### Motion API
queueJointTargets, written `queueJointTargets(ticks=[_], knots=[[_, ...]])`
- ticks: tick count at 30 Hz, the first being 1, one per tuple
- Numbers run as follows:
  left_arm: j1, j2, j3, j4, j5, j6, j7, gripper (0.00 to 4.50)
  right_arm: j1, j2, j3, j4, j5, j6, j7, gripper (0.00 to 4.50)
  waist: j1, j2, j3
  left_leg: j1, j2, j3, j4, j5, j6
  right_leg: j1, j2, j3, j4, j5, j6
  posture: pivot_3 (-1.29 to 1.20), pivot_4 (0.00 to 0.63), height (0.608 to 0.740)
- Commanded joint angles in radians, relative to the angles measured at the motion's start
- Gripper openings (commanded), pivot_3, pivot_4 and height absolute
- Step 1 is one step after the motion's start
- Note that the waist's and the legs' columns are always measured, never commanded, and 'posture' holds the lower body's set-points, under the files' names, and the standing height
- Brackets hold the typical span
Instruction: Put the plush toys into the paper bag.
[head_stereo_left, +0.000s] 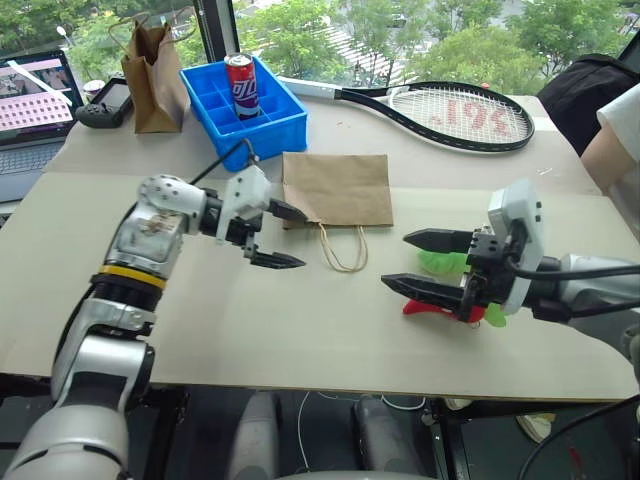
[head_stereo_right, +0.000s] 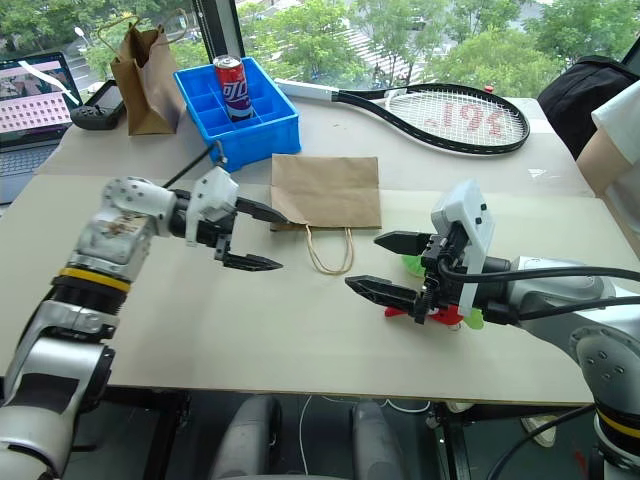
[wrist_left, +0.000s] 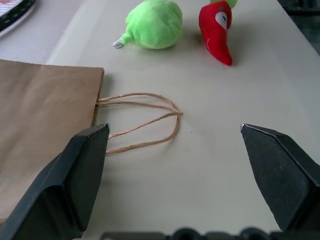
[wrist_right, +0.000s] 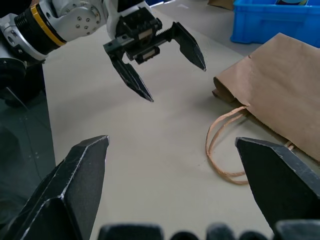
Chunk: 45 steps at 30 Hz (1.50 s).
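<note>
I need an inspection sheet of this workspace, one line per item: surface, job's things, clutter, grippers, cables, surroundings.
Surface: beige table, flat.
Job's things: paper bag lying flat, twine handles toward the robot; green plush and red chili plush side by side on the table, outside the bag.
Clutter: blue bin holding a soda can; racket; crumpled darker bag; laptop; controller.
Grippers: left gripper open, empty; right gripper open, empty.
Cables: black cable at the left gripper.
Surroundings: window, trees; person's arm.

Head stereo downward; wrist cameras close, perhaps facing.
</note>
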<state>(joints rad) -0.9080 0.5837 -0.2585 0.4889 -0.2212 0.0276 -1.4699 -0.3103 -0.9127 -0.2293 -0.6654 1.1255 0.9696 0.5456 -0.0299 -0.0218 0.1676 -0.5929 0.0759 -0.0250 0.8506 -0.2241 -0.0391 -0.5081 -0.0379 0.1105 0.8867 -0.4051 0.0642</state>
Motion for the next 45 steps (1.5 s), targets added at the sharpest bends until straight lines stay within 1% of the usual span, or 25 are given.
queueJointTargets(ticks=[1, 5, 12, 13, 14, 19, 24, 25, 26, 29, 31, 33, 34, 37, 39, 40, 42, 43, 45], knots=[[-0.093, -0.063, -0.021, 0.159, 0.07, -0.19, -0.032, 4.5, 0.023, -0.033, 0.0, -0.062, -0.05, -0.008, -0.025, 4.49, -0.002, 0.0, 0.0, 0.0, 0.0, 0.0, 0.0, 0.0, 0.0, 0.0, 0.0, 0.0, 0.0, 0.0, 0.0, 0.0, 0.15, 0.656], [-0.176, -0.133, -0.04, 0.339, 0.144, -0.352, -0.031, 4.5, 0.068, -0.06, -0.001, -0.092, -0.107, -0.01, -0.052, 4.49, -0.001, 0.0, 0.0, -0.001, 0.0, -0.001, 0.0, 0.0, 0.0, 0.001, 0.0, -0.001, -0.001, 0.0, 0.0, 0.0, 0.15, 0.656], [-0.281, -0.228, -0.039, 0.572, 0.231, -0.52, 0.021, 4.5, 0.142, -0.07, -0.047, -0.13, -0.156, -0.003, -0.11, 4.49, -0.008, -0.001, 0.0, -0.001, -0.001, -0.002, 0.0, 0.0, 0.001, 0.001, 0.0, -0.002, -0.001, 0.0, 0.0, 0.0, 0.15, 0.656], [-0.291, -0.234, -0.044, 0.598, 0.251, -0.549, 0.029, 3.96, 0.149, -0.069, -0.052, -0.135, -0.163, -0.006, -0.117, 4.5, -0.008, -0.001, 0.001, -0.001, -0.001, -0.002, 0.0, 0.0, 0.001, 0.001, 0.0, -0.002, -0.001, 0.0, 0.0, 0.0, 0.15, 0.656], [-0.299, -0.242, -0.043, 0.621, 0.264, -0.568, 0.04, 3.76, 0.154, -0.068, -0.058, -0.138, -0.167, -0.009, -0.124, 4.5, -0.009, -0.001, 0.001, -0.001, -0.001, -0.002, 0.0, 0.001, 0.001, 0.001, 0.0, -0.002, -0.001, 0.0, 0.001, 0.0, 0.15, 0.656], [-0.338, -0.274, -0.047, 0.699, 0.332, -0.658, 0.107, 1.75, 0.173, -0.061, -0.093, -0.151, -0.186, -0.015, -0.152, 4.5, -0.012, -0.001, 0.001, -0.001, -0.001, -0.003, 0.0, 0.001, 0.001, 0.001, 0.0, -0.002, 0.0, 0.0, 0.001, 0.0, 0.15, 0.656], [-0.365, -0.294, -0.015, 0.726, 0.325, -0.66, 0.095, 0.16, 0.197, -0.056, -0.118, -0.153, -0.202, -0.015, -0.163, 4.5, -0.012, -0.001, 0.001, -0.001, -0.001, -0.003, 0.0, 0.001, 0.001, 0.002, 0.0, -0.002, 0.0, 0.0, 0.001, 0.0, 0.15, 0.656], [-0.373, -0.298, 0.006, 0.723, 0.301, -0.629, 0.069, 0.01, 0.202, -0.055, -0.118, -0.154, -0.207, -0.017, -0.163, 4.5, -0.012, -0.001, 0.001, -0.001, -0.001, -0.003, 0.0, 0.001, 0.001, 0.002, 0.0, -0.002, 0.0, 0.0, 0.001, 0.0, 0.15, 0.656], [-0.378, -0.301, 0.021, 0.722, 0.284, -0.608, 0.051, 0.01, 0.205, -0.054, -0.117, -0.155, -0.21, -0.019, -0.163, 4.5, -0.012, -0.001, 0.001, -0.001, -0.001, -0.003, 0.0, 0.001, 0.001, 0.002, 0.0, -0.002, 0.0, 0.0, 0.001, 0.0, 0.15, 0.656], [-0.395, -0.3, 0.087, 0.68, 0.205, -0.458, -0.043, 0.01, 0.214, -0.047, -0.11, -0.16, -0.225, -0.024, -0.166, 4.5, -0.014, -0.001, 0.001, -0.001, -0.001, -0.003, 0.0, 0.001, 0.001, 0.002, 0.0, -0.002, 0.0, 0.0, 0.001, 0.0, 0.15, 0.656], [-0.399, -0.292, 0.112, 0.637, 0.177, -0.367, -0.074, 0.01, 0.22, -0.042, -0.107, -0.165, -0.232, -0.023, -0.169, 4.5, -0.015, -0.001, 0.001, -0.001, -0.001, -0.003, 0.0, 0.001, 0.001, 0.002, 0.0, -0.002, 0.0, 0.0, 0.001, 0.0, 0.15, 0.656], [-0.397, -0.268, 0.134, 0.517, 0.138, -0.158, -0.082, 0.01, 0.243, -0.027, -0.099, -0.176, -0.24, -0.02, -0.179, 4.5, -0.014, -0.001, 0.001, -0.001, -0.001, -0.003, 0.0, 0.001, 0.001, 0.002, 0.0, -0.003, 0.0, 0.0, 0.001, 0.0, 0.15, 0.656], [-0.386, -0.255, 0.144, 0.428, 0.109, -0.028, -0.086, 0.01, 0.257, -0.016, -0.092, -0.185, -0.24, -0.017, -0.185, 4.5, -0.015, -0.001, 0.001, -0.001, -0.001, -0.004, 0.0, 0.001, 0.001, 0.002, 0.0, -0.003, 0.0, 0.0, 0.001, 0.0, 0.15, 0.656], [-0.341, -0.221, 0.157, 0.197, 0.04, 0.288, -0.067, 0.01, 0.28, 0.02, -0.071, -0.201, -0.249, -0.015, -0.212, 4.5, -0.017, -0.001, 0.001, -0.001, -0.001, -0.005, -0.001, 0.001, 0.001, 0.002, 0.0, -0.003, 0.0, 0.0, 0.001, 0.0, 0.15, 0.656], [-0.311, -0.198, 0.165, 0.048, -0.011, 0.484, -0.032, 0.0, 0.286, 0.054, -0.041, -0.207, -0.265, -0.016, -0.243, 3.97, -0.017, -0.001, 0.001, 0.0, -0.001, -0.006, -0.001, 0.001, 0.001, 0.004, 0.0, -0.004, 0.0, 0.0, 0.001, 0.0, 0.15, 0.656], [-0.294, -0.191, 0.173, -0.014, -0.033, 0.528, -0.018, 0.0, 0.286, 0.07, -0.019, -0.211, -0.275, -0.017, -0.256, 3.78, -0.017, -0.001, 0.001, 0.002, -0.001, -0.006, -0.001, 0.001, 0.001, 0.005, 0.0, -0.004, 0.0, 0.0, 0.001, 0.0, 0.15, 0.656], [-0.247, -0.171, 0.169, -0.133, -0.054, 0.52, -0.021, 0.0, 0.279, 0.098, 0.036, -0.213, -0.302, -0.019, -0.274, 3.15, -0.017, -0.001, 0.001, 0.004, -0.001, -0.006, -0.001, 0.001, 0.001, 0.008, 0.0, -0.005, 0.0, -0.001, 0.002, 0.0, 0.15, 0.656], [-0.233, -0.165, 0.172, -0.176, -0.068, 0.547, -0.006, 0.0, 0.258, 0.123, 0.067, -0.204, -0.315, -0.022, -0.288, 2.86, -0.018, -0.001, 0.001, 0.006, -0.001, -0.006, -0.001, 0.001, 0.001, 0.009, 0.0, -0.005, 0.0, -0.001, 0.002, 0.0, 0.15, 0.656], [-0.216, -0.156, 0.176, -0.231, -0.091, 0.602, 0.026, 0.0, 0.189, 0.197, 0.132, -0.172, -0.349, -0.029, -0.335, 2.08, -0.018, 0.0, 0.001, 0.008, -0.001, -0.006, -0.001, 0.001, 0.001, 0.011, 0.0, -0.005, 0.0, -0.001, 0.001, 0.0, 0.15, 0.656]])
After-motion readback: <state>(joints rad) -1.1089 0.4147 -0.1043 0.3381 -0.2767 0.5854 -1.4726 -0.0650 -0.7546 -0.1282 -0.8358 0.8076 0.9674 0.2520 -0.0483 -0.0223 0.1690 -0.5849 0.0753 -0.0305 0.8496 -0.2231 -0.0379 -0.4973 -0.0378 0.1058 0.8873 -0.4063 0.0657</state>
